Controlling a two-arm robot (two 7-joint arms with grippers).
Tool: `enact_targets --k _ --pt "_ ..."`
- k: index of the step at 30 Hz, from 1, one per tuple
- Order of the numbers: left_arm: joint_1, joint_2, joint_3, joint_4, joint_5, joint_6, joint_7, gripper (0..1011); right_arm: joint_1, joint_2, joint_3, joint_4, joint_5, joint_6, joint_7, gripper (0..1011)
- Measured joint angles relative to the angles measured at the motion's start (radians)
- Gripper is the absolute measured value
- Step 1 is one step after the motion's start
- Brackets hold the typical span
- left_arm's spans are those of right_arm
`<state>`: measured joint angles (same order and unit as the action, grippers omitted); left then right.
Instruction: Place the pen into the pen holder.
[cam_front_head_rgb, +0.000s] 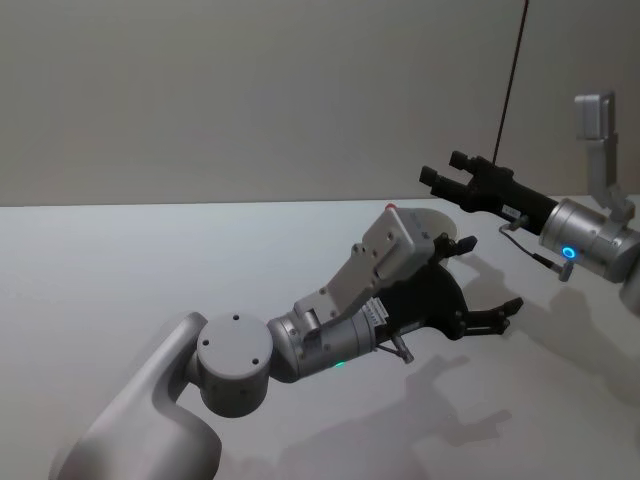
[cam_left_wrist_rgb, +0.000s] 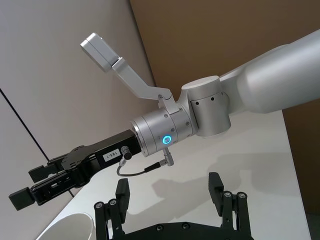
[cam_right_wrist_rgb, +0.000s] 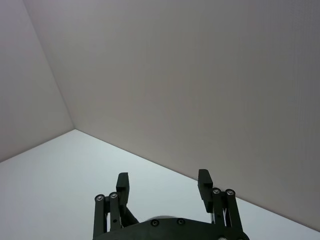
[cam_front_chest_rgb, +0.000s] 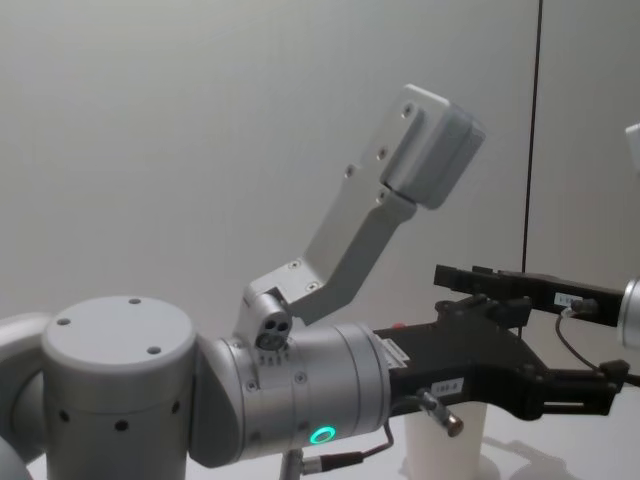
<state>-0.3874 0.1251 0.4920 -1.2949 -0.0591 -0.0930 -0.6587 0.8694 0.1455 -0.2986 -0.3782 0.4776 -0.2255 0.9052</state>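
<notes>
The white pen holder (cam_front_head_rgb: 436, 217) stands on the table behind my left wrist, and its rim (cam_left_wrist_rgb: 70, 227) sits close beside my left fingers. A small red tip (cam_front_head_rgb: 392, 207) pokes up just over the left wrist camera and appears again as a red speck (cam_front_chest_rgb: 400, 325). It looks like the pen's end, with the rest of the pen hidden by the arm. My left gripper (cam_front_head_rgb: 488, 275) is open and empty just right of the cup. My right gripper (cam_front_head_rgb: 447, 178) hovers open above and to the right of the cup, holding nothing (cam_right_wrist_rgb: 164, 181).
The white table (cam_front_head_rgb: 150, 270) runs back to a plain grey wall. My left forearm (cam_front_head_rgb: 330, 335) lies across the middle. The right arm (cam_front_head_rgb: 590, 245) comes in from the right edge. A thin dark line (cam_front_head_rgb: 510, 80) runs down the wall at the right.
</notes>
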Motion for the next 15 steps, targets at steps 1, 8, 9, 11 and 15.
enact_targets --k 1,8,9,11,15 --pt "0.000 0.000 0.000 0.000 0.000 0.000 0.000 1004 0.000 0.000 0.000 0.001 0.000 0.000 0.000 835" --pt "0.000 0.000 0.000 0.000 0.000 0.000 0.000 1004 0.003 -0.002 -0.001 0.008 0.001 -0.003 -0.001 1002" --pt "0.000 0.000 0.000 0.000 0.000 0.000 0.000 1004 0.004 -0.002 -0.001 0.009 0.001 -0.003 -0.001 1002" --pt "0.000 0.000 0.000 0.000 0.000 0.000 0.000 1004 0.004 -0.003 -0.001 0.010 0.001 -0.003 -0.001 1001" --pt "0.000 0.000 0.000 0.000 0.000 0.000 0.000 1004 0.005 -0.003 -0.001 0.012 0.002 -0.004 -0.002 1001"
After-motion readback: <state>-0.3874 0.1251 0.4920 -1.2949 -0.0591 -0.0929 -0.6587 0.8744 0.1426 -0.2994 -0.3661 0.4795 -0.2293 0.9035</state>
